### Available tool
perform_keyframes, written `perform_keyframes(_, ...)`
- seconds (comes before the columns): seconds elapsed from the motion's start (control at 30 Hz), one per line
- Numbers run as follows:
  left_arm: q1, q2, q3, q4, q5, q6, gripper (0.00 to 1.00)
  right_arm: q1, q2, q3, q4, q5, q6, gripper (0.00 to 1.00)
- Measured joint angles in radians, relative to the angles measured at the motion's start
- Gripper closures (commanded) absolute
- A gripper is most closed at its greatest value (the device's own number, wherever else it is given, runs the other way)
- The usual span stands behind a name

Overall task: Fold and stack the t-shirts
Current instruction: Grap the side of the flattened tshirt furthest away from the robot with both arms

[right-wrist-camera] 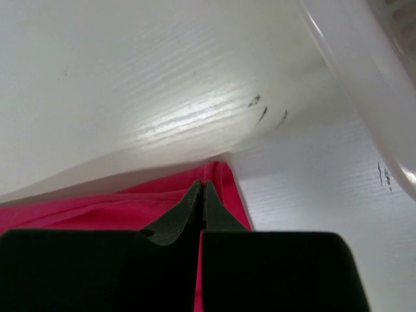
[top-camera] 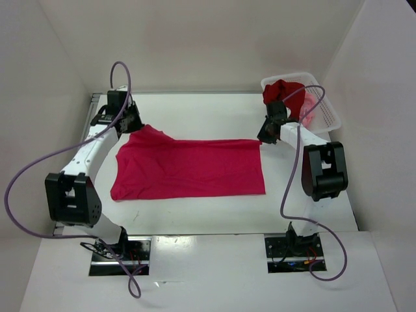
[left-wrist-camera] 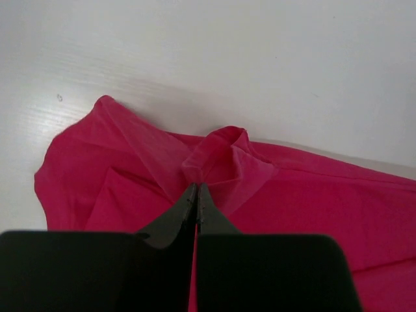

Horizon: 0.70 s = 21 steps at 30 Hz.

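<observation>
Step in hand: two-point grip on the far edge, ready for the first fold.

Left gripper [top-camera: 132, 123]: clamped tight on a raised pinch of the crimson-pink shirt [top-camera: 188, 170], at the sleeve-and-shoulder end. Rest of the cloth spread flat on the table [top-camera: 195, 110], to the right of this hand and back toward its wrist.

Right gripper [top-camera: 265, 136]: closed tight at the opposite far corner, the hem end. Corner of cloth directly under the fingertips [right-wrist-camera: 188, 201]; probably clamped, though the pinch point itself is hidden beneath the fingers. Remainder of the shirt to the left of this hand and back toward its wrist.

Long axis of the shirt: straight from one hand to the other. One hand per end of the same long edge, neither nearer the work. Opposite long edge free, behind both hands.

Next move, as judged: lift both corners together and draw them straight back, square to the long axis. Keep the hands level and in step; otherwise expect a skewed fold.

Dark red shirt [top-camera: 281, 91] and light pink shirt [top-camera: 309, 116]: bundled in the white basket [top-camera: 328, 117], ahead and to the right of the right hand. Not yet folded.
</observation>
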<state>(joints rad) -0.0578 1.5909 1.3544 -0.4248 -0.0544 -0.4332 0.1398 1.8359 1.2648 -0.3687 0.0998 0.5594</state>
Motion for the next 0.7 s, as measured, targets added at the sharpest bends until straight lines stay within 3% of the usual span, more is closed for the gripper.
perform_keyframes(0.33,0.0,-0.258,-0.205,-0.076,0.008,-0.02,1.0,0.0,-0.091,-0.11,-0.018,-0.018,-0.004,1.0)
perform_keyframes(0.7,0.0,-0.366,-0.255,-0.179,-0.019,-0.011,1.0,0.0,-0.13,-0.137,-0.045,-0.029,-0.011,1.0)
